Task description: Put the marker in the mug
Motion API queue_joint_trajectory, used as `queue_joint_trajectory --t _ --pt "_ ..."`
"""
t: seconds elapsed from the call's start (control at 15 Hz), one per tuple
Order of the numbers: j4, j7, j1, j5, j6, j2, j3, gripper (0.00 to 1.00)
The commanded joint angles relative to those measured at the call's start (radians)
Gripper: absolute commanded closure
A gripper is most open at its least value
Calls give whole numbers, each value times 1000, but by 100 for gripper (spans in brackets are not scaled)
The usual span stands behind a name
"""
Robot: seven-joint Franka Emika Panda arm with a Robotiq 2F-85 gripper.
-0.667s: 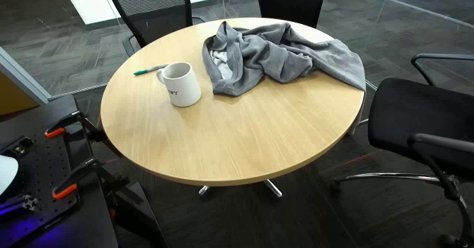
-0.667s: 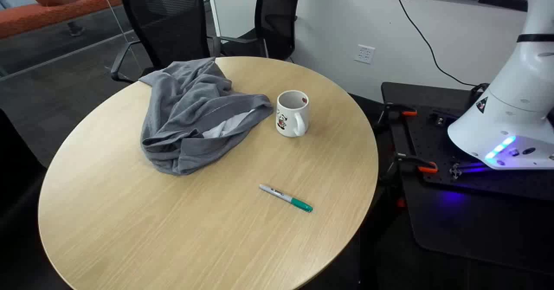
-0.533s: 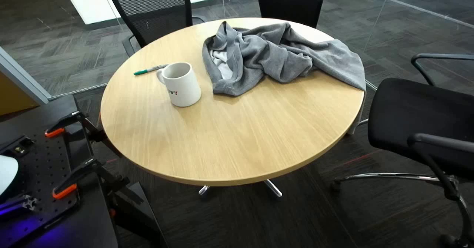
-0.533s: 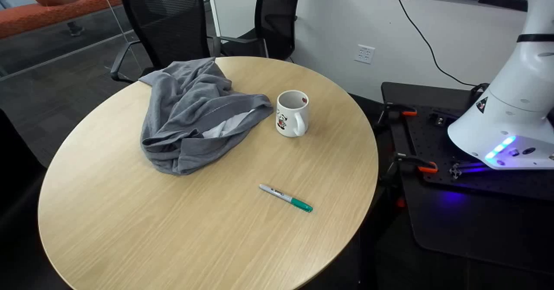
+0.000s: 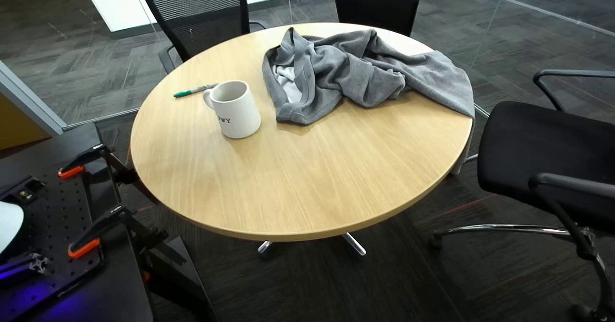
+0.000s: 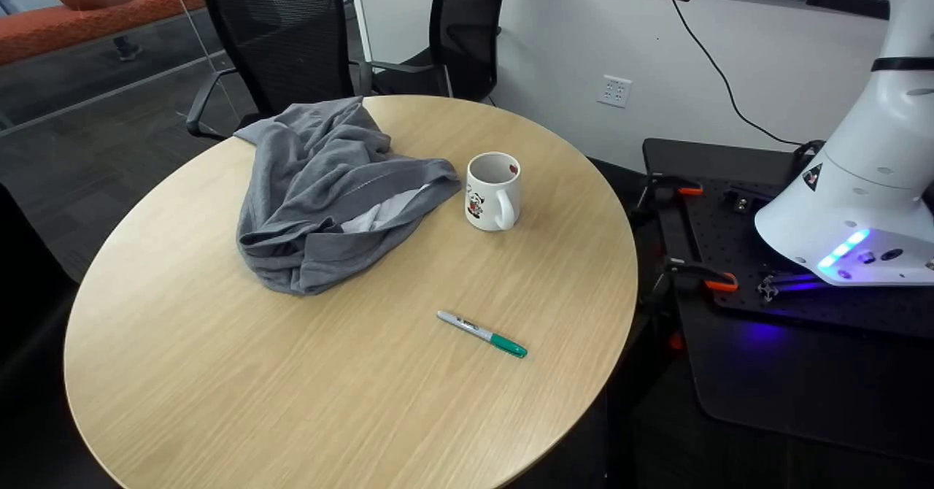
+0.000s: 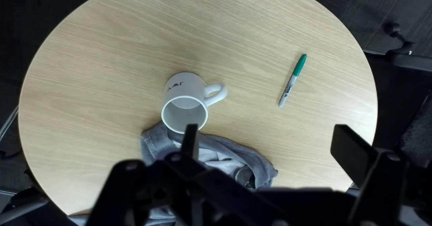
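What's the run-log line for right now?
gripper: open, nothing held | marker: lying on table, outside mug | mug: upright, handle on marker's side | placing: not done

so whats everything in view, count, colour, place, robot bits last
table: 1, light wood, middle
mug: 1, white, upright on the table
marker: 1, grey and green, on the table, apart from the mug
cloth: 1, grey, crumpled on the table and over its edge
chairs: at least 3, black, around the table
carpet: 1, dark grey, under the table
wall: at least 1, white, background
outlet: 1, white, on the wall
cable: 1, black, in front of the wall
bench: 1, orange, top left of an exterior view
stand: 1, black, beside the table
board: 1, black, on the stand
clamps: 2, black and orange, at the stand's edge
arm: 1, white, on the stand
claw: 1, black, open, bottom of the wrist view
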Motion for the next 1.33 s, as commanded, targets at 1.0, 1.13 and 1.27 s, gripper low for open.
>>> queue_joint_trajectory --t 1.0,1.13,1.27 --pt "230 355 49 0 486 732 249 0" --pt "261 368 63 -3 493 814 241 0" --pt "284 391 76 -7 500 888 231 0"
